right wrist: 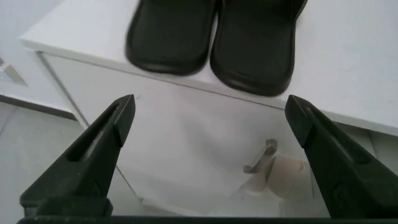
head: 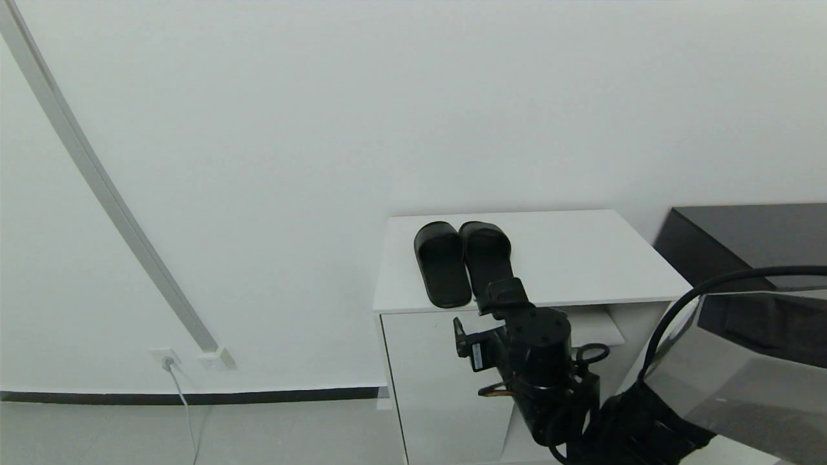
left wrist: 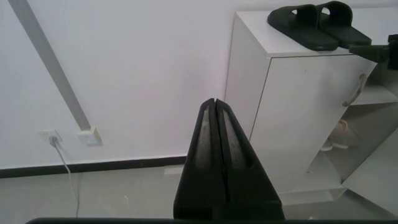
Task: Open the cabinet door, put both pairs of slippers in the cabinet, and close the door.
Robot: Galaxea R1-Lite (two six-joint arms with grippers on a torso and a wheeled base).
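Black slippers (head: 460, 261) (left wrist: 317, 23) (right wrist: 211, 37): one pair, side by side and touching, flat on the top of the white cabinet (head: 581, 258) (left wrist: 249, 74) (right wrist: 360, 68). They sit on the left half of the top, with heels at the front edge and toes toward the wall. Right end effector (head: 504, 294) (right wrist: 211, 127): released, jaws spread wide, nothing between them. It is held at the cabinet's front edge, just before the heel of the right-hand slipper; contact cannot be judged from the head view. Left end effector (left wrist: 216, 146): clenched, fingers pressed flat together and empty. It is well left of the cabinet, above the floor (left wrist: 112, 193). The left-hand door (head: 439, 381) (left wrist: 305, 118) (right wrist: 180, 143) lies flush with the cabinet front, its handle (left wrist: 355, 92) (right wrist: 261, 158) at the inner edge. To the right of that door the interior is exposed, with a white shelf (head: 591, 326) (left wrist: 380, 94) visible. A pale object (left wrist: 339, 132) (right wrist: 283, 177) sits inside, below the shelf and behind the handle. It is possibly a light-coloured slipper, but the view is too poor to confirm. On the wall left of the cabinet are a socket (head: 163, 355) (left wrist: 48, 134) with a cable hanging from it and a slanted grey strip (head: 97, 174) (left wrist: 53, 68). A dark unit (head: 743, 236) stands to the right of the cabinet.
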